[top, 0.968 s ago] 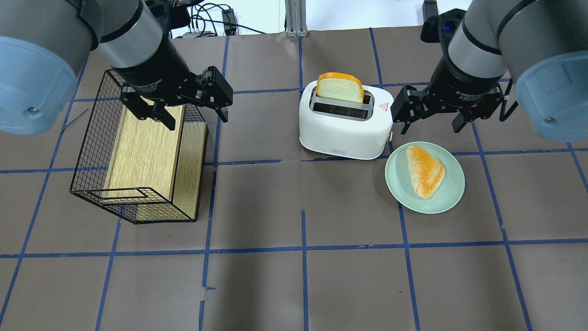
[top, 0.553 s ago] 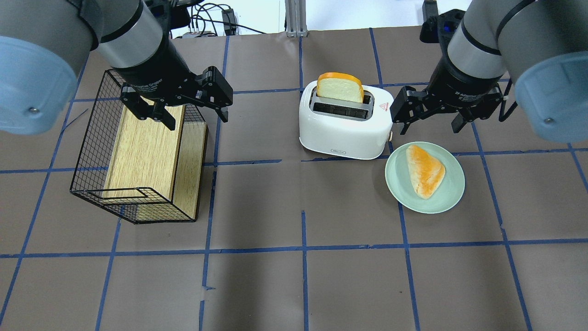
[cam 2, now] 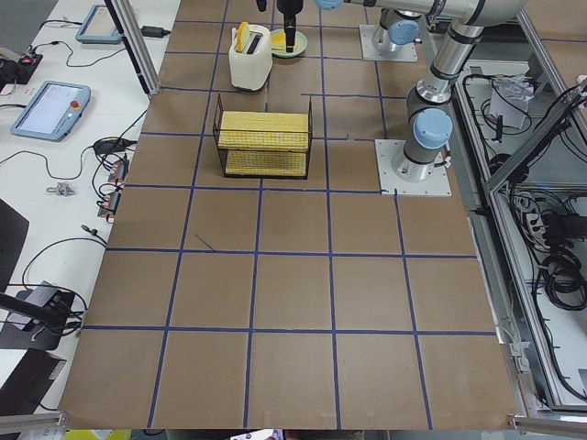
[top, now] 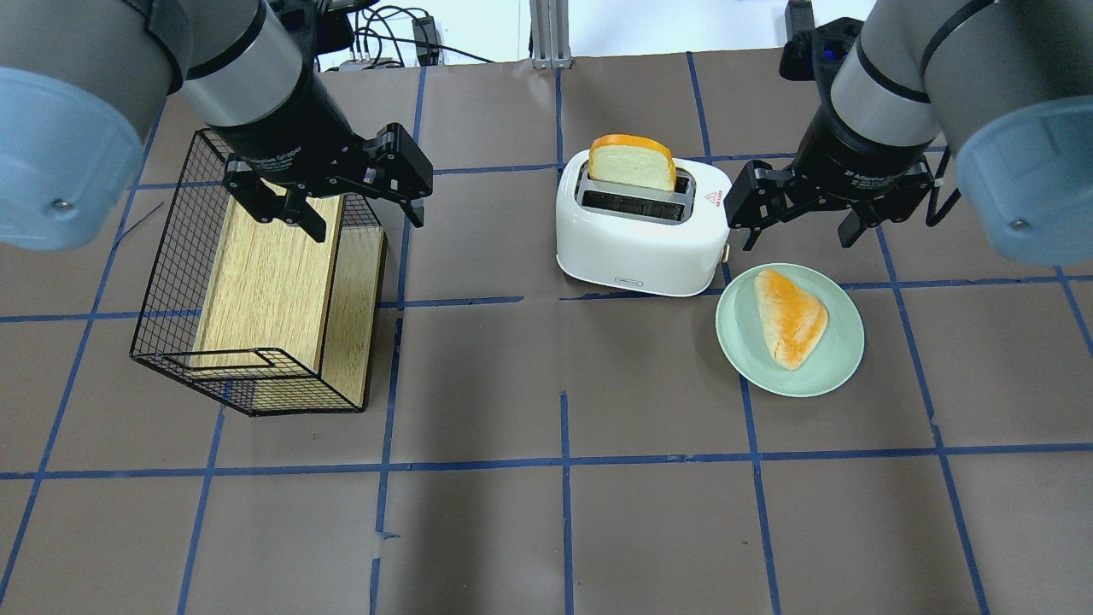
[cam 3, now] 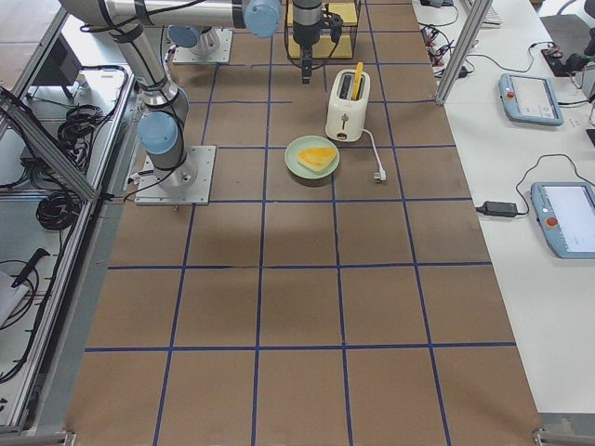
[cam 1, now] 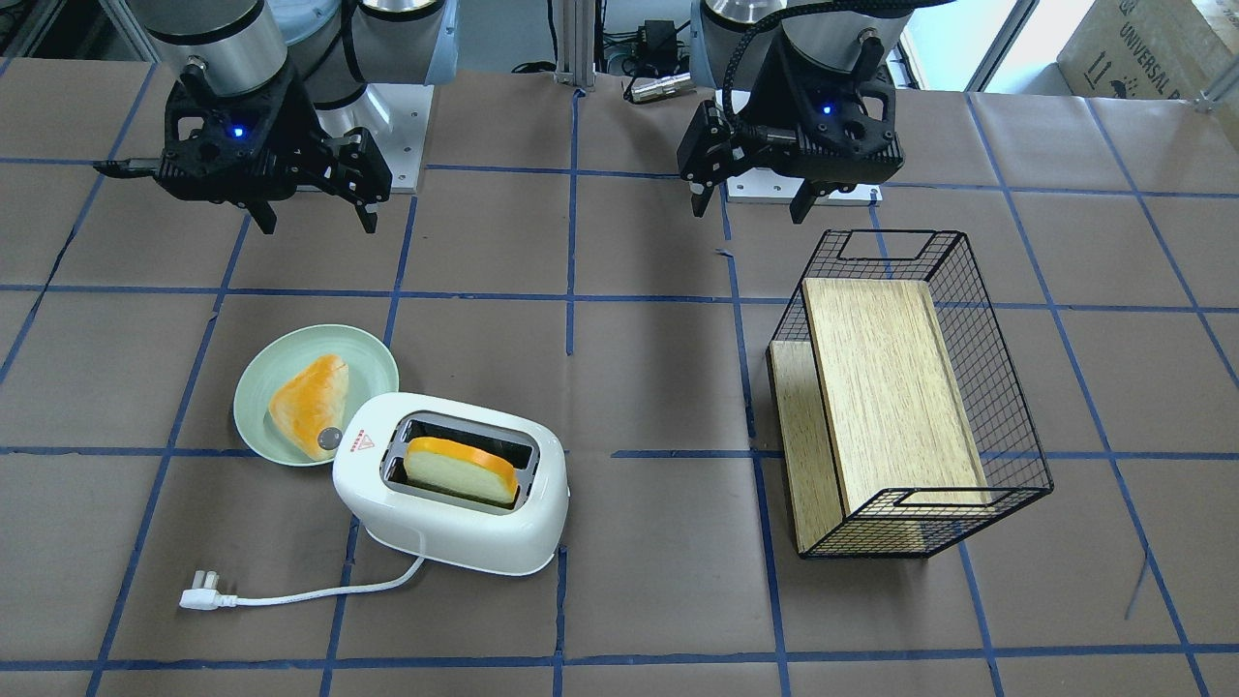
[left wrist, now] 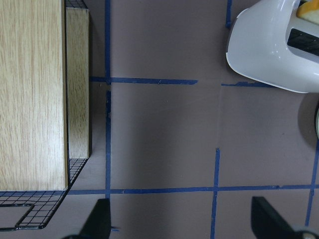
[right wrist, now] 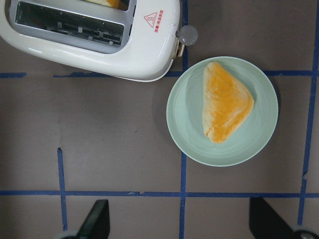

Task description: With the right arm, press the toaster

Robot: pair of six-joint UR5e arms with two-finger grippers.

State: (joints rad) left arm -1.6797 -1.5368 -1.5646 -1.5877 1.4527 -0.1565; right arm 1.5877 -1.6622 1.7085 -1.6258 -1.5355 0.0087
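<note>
White plug (cam 1: 200,581) shows front-on — hidden overhead under the right arm.

Brown table (top: 649,530) — toaster (top: 640,243), green plate (top: 841,363), wire basket (top: 168,282)

a table (top: 649,530) covered in brown paper filled the scene, and blue tape lines (top: 564,461) crossed it into squares. even light lay over it, with soft shadows. an aluminium post (top: 546,30) stood at its far edge. beyond that edge a white bench (cam 3: 558,307) carried a grey-framed tablet (cam 3: 529,98). a cardboard box (cam 1: 1133,44) sat past one corner, and black cables (cam 2: 550,247) lay tangled on the near side.
</note>
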